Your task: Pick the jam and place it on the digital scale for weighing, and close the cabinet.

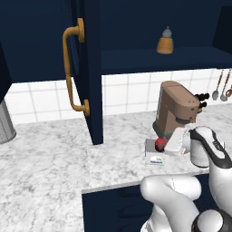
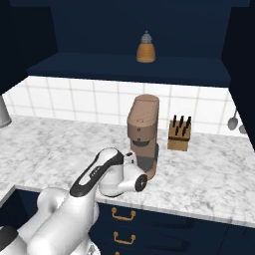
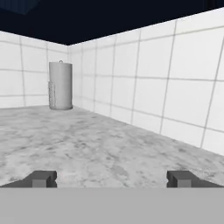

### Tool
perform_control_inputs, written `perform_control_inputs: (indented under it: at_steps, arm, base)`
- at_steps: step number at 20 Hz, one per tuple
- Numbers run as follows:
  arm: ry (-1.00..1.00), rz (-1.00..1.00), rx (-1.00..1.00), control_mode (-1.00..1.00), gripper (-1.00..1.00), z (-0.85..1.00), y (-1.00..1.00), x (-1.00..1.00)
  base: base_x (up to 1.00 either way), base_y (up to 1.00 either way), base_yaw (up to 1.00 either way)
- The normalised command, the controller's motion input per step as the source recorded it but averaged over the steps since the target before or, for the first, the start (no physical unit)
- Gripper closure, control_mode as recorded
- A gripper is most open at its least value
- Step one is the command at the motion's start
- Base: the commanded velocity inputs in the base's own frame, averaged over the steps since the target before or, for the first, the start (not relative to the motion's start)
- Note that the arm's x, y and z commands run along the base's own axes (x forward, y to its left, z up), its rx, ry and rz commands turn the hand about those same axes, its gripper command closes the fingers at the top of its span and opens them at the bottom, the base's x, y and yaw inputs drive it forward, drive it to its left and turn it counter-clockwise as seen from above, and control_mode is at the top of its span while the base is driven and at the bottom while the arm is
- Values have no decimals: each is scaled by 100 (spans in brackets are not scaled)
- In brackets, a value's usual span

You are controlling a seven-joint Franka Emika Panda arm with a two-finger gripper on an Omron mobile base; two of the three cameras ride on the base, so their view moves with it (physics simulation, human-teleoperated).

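- Left base view – from behind and left of the gripper (image 1: 177, 144), looking forward and down; the coffee machine (image 1: 176, 108) stands just behind it.
- Right base view – from behind-right, same counter (image 2: 209, 174), same coffee machine (image 2: 143, 134).
- Hand view – low over the counter (image 3: 96, 148), facing a distant grey canister (image 3: 60, 85) ahead.
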Motion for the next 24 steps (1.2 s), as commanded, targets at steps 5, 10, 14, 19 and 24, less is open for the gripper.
perform_control_inputs:
  at_steps: [5, 10, 14, 19, 24]
  arm:
    - [-26, -2, 1, -100, -100, 67, -2, -69]
    - [-53, -7, 3, -100, -100, 86, -52, -99]
    - [-44, -6, 8, -100, -100, 85, -64, -79]
    - [-27, -7, 10, -100, -100, 73, -65, -45]
    - [-21, -1, 16, -100, -100, 60, -83, -18]
  base:
    - [0, 0, 0]
    - [0, 0, 0]
    - [0, 0, 0]
    - [0, 0, 0]
    - [0, 0, 0]
